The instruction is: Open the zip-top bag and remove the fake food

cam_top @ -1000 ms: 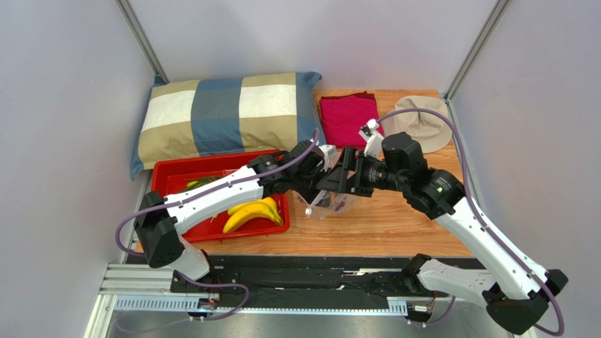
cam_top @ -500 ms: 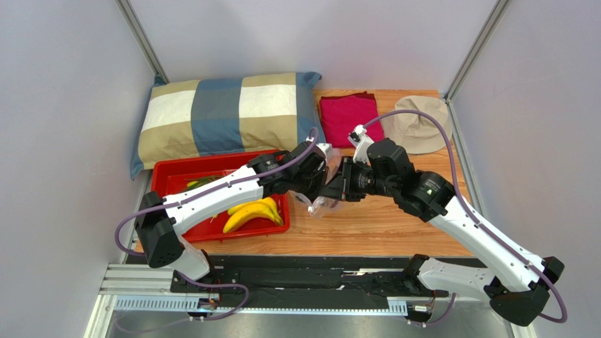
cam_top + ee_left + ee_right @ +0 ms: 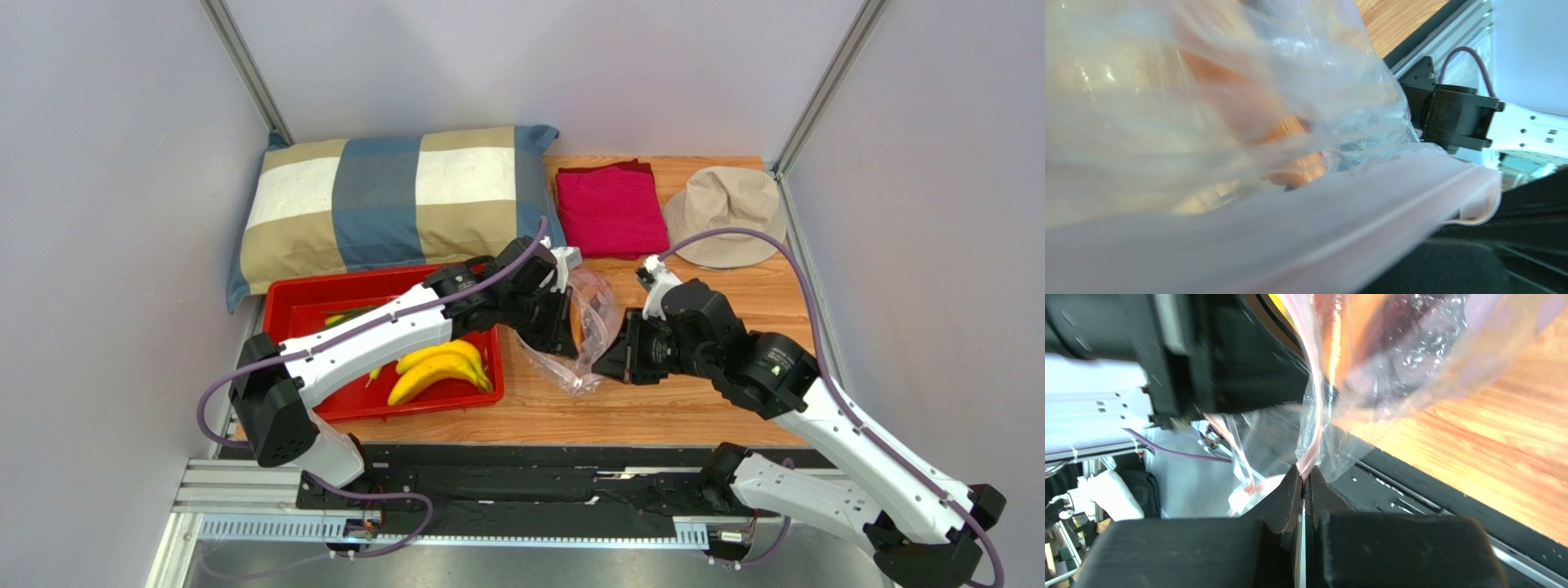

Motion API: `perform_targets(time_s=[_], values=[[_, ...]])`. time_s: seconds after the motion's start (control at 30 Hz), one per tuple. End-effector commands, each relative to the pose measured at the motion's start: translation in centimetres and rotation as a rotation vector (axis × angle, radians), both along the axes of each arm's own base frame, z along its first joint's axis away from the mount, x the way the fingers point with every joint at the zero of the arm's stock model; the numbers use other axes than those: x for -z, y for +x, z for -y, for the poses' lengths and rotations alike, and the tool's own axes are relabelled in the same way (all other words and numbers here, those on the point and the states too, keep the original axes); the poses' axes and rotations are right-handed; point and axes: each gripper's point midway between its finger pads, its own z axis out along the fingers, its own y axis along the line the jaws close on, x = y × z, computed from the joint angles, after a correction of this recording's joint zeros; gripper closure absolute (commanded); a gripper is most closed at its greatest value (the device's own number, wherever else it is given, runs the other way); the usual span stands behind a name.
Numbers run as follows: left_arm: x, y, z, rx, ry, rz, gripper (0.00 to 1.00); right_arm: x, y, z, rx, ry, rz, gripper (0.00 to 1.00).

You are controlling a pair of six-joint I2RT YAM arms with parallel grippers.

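I logged the zip-top bag (image 3: 586,337) held between the two arms near the middle of the wooden table (image 3: 687,398), just right of the red tray (image 3: 294,309). I could not tell whether its lower corner touched the wood.

Right gripper (image 3: 604,365): clamped. In the right wrist view its fingers (image 3: 1281,505) were pressed together, and the bag's pink zip strip (image 3: 1310,441) was pinched between the tips, with crumpled plastic spreading upward from that point.

Left gripper (image 3: 558,306): positioned at the bag's upper edge, against the plastic. The left wrist view was filled by the bag wall and the zip strip running across the lower right (the fingers themselves were hidden behind the plastic). The jaws were closed.

Contents: an orange toy piece (image 3: 573,321) showed through the bag wall in the overhead view, and as a blurred orange shape in the left wrist view.

Tray contents: yellow bananas (image 3: 439,371) lay at the tray's near right, and dark green bits (image 3: 347,317) lay toward its far side.

Background items: a checked pillow (image 3: 393,202) lay behind the tray. A folded red cloth (image 3: 610,208) and a beige hat (image 3: 732,214) lay along the table's far edge, the cloth close behind the bag.
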Motion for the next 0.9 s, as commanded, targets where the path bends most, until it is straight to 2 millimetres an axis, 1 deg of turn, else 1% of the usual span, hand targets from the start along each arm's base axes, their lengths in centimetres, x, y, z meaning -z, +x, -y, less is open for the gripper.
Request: perform_targets(time_s=[0.0, 0.03, 0.07, 0.1, 0.13, 0.17, 0.2, 0.23, 0.27, 0.3, 0.33, 0.4, 0.43, 0.5, 0.53, 0.6, 0.63, 0.67, 0.7, 0.73, 0.77, 0.8, 0.83, 0.87], values=[[-3.3, -0.3, 0.9, 0.02, -0.146, -0.019, 1.0, 0.3, -1.1, -0.4, -0.053, 0.013, 0.002, 1.0], [-3.6, -0.3, 1.1, 0.014, -0.155, -0.028, 1.0, 0.1, -0.9, -0.8, -0.055, 0.017, 0.006, 1.0], [-3.8, -0.3, 1.2, 0.008, -0.16, -0.037, 1.0, 0.5, -0.6, -1.1, -0.056, -0.005, 0.002, 1.0], [-3.8, -0.2, 1.4, -0.018, -0.153, -0.065, 1.0, 0.0, -0.8, -1.6, -0.079, -0.006, 0.015, 1.0], [-3.9, -0.1, 1.3, -0.035, -0.146, -0.075, 1.0, 0.0, -0.9, -1.8, -0.097, -0.024, 0.021, 1.0], [-4.2, 0.2, 1.0, -0.074, -0.116, -0.078, 1.0, 0.1, -0.6, -1.8, -0.089, -0.049, 0.03, 1.0], [-4.0, 0.6, 1.0, -0.108, -0.094, -0.092, 1.0, 0.0, -0.8, -2.2, -0.104, -0.069, 0.031, 1.0], [-4.0, 0.9, 0.7, -0.135, -0.068, -0.097, 1.0, 0.2, -0.8, -2.2, -0.11, -0.089, 0.03, 1.0], [-4.3, 1.4, -0.2, -0.187, -0.016, -0.086, 1.0, 0.2, -0.9, -2.2, -0.115, -0.097, 0.033, 1.0], [-4.0, 1.8, -0.4, -0.229, 0.015, -0.093, 1.0, 0.3, -0.9, -2.2, -0.115, -0.101, 0.033, 1.0], [-4.0, 2.5, -0.9, -0.274, 0.041, -0.08, 1.0, 0.6, -1.0, -1.9, -0.106, -0.114, 0.025, 1.0], [-4.8, 2.8, -1.2, -0.304, 0.045, -0.109, 1.0, 1.4, -0.8, -1.4, -0.075, -0.139, 0.02, 1.0], [-5.2, 2.4, -1.1, -0.297, 0.035, -0.136, 1.0, 2.3, -0.9, -0.8, -0.069, -0.174, 0.003, 1.0], [-6.6, 2.0, -1.3, -0.293, 0.02, -0.148, 1.0, 3.2, -0.4, 0.3, -0.014, -0.229, -0.001, 1.0], [-7.0, 1.7, -1.3, -0.29, 0.01, -0.154, 1.0, 3.4, -0.5, 0.6, -0.006, -0.234, -0.003, 1.0], [-7.1, 1.3, -1.5, -0.286, -0.009, -0.159, 1.0, 3.2, -0.2, 0.7, 0.017, -0.224, 0.006, 1.0], [-6.3, 0.9, -1.4, -0.255, -0.01, -0.174, 1.0, 3.1, -0.2, 0.8, 0.021, -0.222, 0.011, 1.0], [-6.2, 0.9, -1.3, -0.234, -0.018, -0.156, 1.0, 2.6, 0.0, 0.8, 0.028, -0.221, 0.023, 1.0], [-5.7, 0.9, -1.5, -0.21, 0.003, -0.136, 1.0, 2.4, 0.0, 1.0, 0.027, -0.225, 0.028, 1.0], [-4.4, 1.0, -2.0, -0.212, 0.036, -0.123, 1.0, 2.3, -0.1, 1.2, 0.023, -0.233, 0.026, 1.0], [-4.3, 1.2, -2.0, -0.212, 0.023, -0.106, 1.0, 1.7, -0.3, 1.0, 0.01, -0.216, 0.031, 1.0], [-3.8, 1.4, -2.0, -0.216, 0.019, -0.103, 1.0, 1.5, -0.4, 1.0, 0.005, -0.208, 0.036, 1.0], [-2.1, 1.2, -2.3, -0.216, 0.035, -0.115, 1.0, 1.3, -0.4, 0.8, 0.002, -0.192, 0.04, 1.0], [-2.2, 1.7, -1.8, -0.223, -0.007, -0.113, 1.0, 1.3, -0.7, 0.8, -0.007, -0.175, 0.041, 1.0]])
